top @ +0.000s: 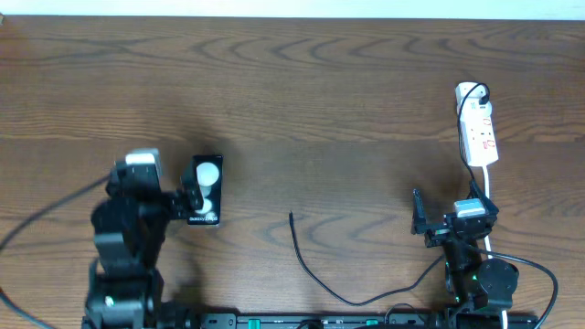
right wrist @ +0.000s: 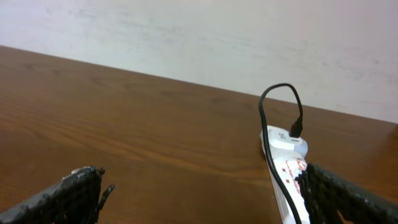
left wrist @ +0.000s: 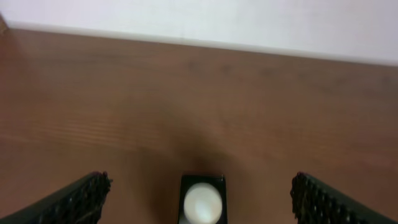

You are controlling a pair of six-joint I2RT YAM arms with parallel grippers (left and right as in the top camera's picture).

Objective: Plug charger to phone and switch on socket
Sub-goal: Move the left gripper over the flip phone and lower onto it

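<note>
Nearest me, at the front edge of the worktop [top: 320,91], the two arms stand at either side. The left gripper [top: 186,196] hangs over the phone [top: 207,190] with its fingers spread wide; from its wrist camera the gripper [left wrist: 200,182] shows a ribbed black finger at each lower corner and the phone [left wrist: 202,202] lying between them, touched by neither as far as I can see. The phone lies flat on the left half of the wood, long side running away from the arm, with two round white camera rings on its upper face. The right gripper [top: 450,217] is likewise wide open and holds nothing, and its own camera shows the gripper [right wrist: 202,177] with wood and the white socket strip between the fingers. The charger [top: 292,224] lies loose between the arms: its thin black line curves in from the front edge near the right arm, and its plug tip rests on the wood, well apart from the phone. Farther back on the right lies the socket [top: 477,128], a white strip with small red marks, seen beside the right finger as the socket [right wrist: 286,168]. Its thick white cord [top: 490,183] runs back toward the right arm, and a black lead [right wrist: 295,130] loops up and plugs into its far end
</note>
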